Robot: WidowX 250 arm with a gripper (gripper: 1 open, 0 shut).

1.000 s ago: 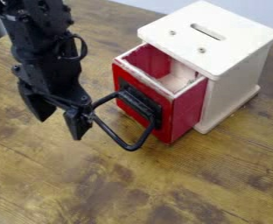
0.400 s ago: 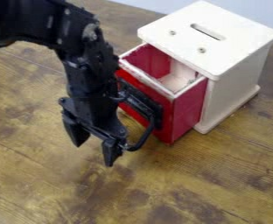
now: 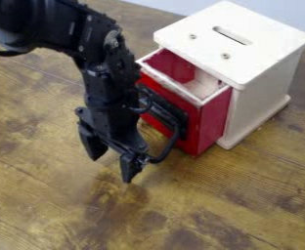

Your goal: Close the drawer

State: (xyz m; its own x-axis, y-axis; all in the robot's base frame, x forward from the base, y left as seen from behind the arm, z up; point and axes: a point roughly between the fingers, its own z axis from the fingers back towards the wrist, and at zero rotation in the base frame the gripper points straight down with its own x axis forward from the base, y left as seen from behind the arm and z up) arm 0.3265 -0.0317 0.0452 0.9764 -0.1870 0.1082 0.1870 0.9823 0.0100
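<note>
Wooden plank surface (image 3: 38,210) carries everything. Landmark: cream-white box (image 3: 253,73), upper right of frame, slotted top, light wood top panel with dark screw dots near the slot.

Black robot arm (image 3: 64,39) enters from upper left, reaches down in front of the box's left face. Bulky, dark, cables on it.

The drawer (image 3: 182,103) sits in the box's left-front face, pulled partway out. Red front and red sides, pale wood floor visible inside, open top showing under the box's lid overhang. Black plate on the red front, large black loop handle (image 3: 164,125) sticking out from it toward the arm; the handle is partly hidden behind the arm.

Gripper (image 3: 112,159) hangs just left-front of the drawer front, pointing down at the surface. Fingers (image 3: 132,168) are two dark prongs, spread apart, a gap between them, nothing clamped in them. The nearer finger tip is close above the surface; contact not clear. Gripper body overlaps the handle in view; whether it touches the handle or drawer front I cannot tell.
</note>
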